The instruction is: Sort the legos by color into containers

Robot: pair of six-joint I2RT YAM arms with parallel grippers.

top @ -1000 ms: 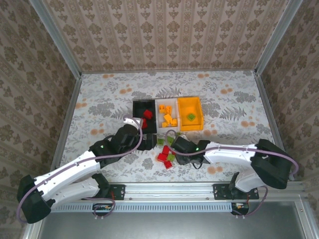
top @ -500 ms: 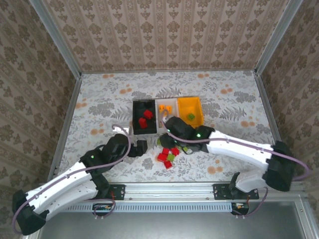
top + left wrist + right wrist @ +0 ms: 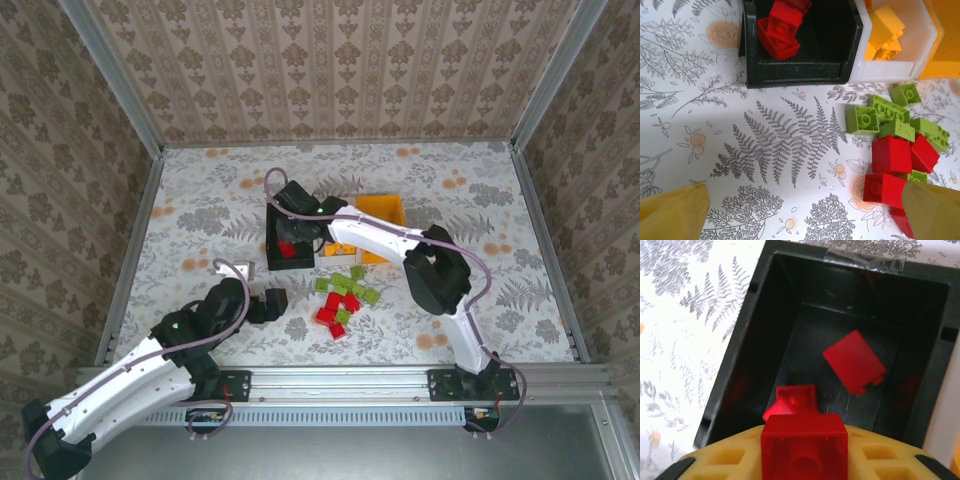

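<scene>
The right tool (image 3: 804,445) has swung over the black plastic bin (image 3: 747,355), clamped on a small red plastic brick (image 3: 804,437). The left tool (image 3: 802,210) hangs apart, and a pile of red and green bricks (image 3: 892,150) awaits sorting.

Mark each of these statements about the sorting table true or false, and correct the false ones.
1. The right gripper holds a red lego over the black bin. True.
2. The black bin contains green legos. False: the pieces lying in it are red legos.
3. The white bin contains orange legos. True.
4. The left gripper is shut on a green lego. False: its fingers are spread apart with nothing between them.
5. The loose legos on the table are green and red. True.
</scene>
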